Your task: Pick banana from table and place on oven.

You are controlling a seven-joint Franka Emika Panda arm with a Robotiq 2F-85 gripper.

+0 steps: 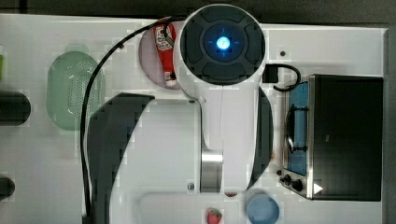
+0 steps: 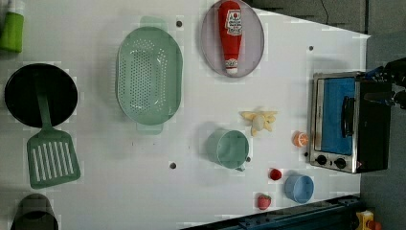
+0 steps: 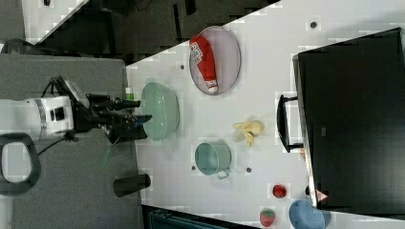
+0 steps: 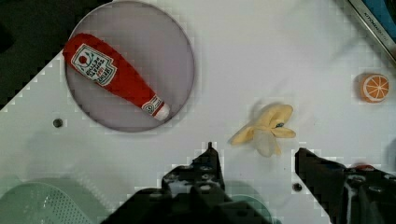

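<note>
The banana [image 4: 266, 128] is lying on the white table [image 4: 261, 51], a little right of centre in the wrist view, with its peeled-looking lobes splayed out and a pointed tan tip aiming toward the lower left of that frame. In the left view it is sitting right of centre [image 2: 259, 121], between the green cup [image 2: 228, 149] and the oven [image 2: 347, 122], with the orange slice [image 2: 300, 139] closer to the oven door. The ketchup bottle [image 4: 112, 74] is resting on its round plate [image 4: 177, 42], well apart from the banana.

The gripper [image 4: 254, 170] is hanging high above the table with its fingers spread wide, holding nothing; in the right view it is showing at the left of the frame [image 3: 125, 119], far off the surface.

To my eye the banana is looking like a soft, light toy, probably plush or foam, so it should squash rather than slip. The floppy lobes are looking like a poor hold; I would be closing across the thicker middle of the body, fingers crosswise to its length. Being so light, it might shift if one finger touches first.
</note>
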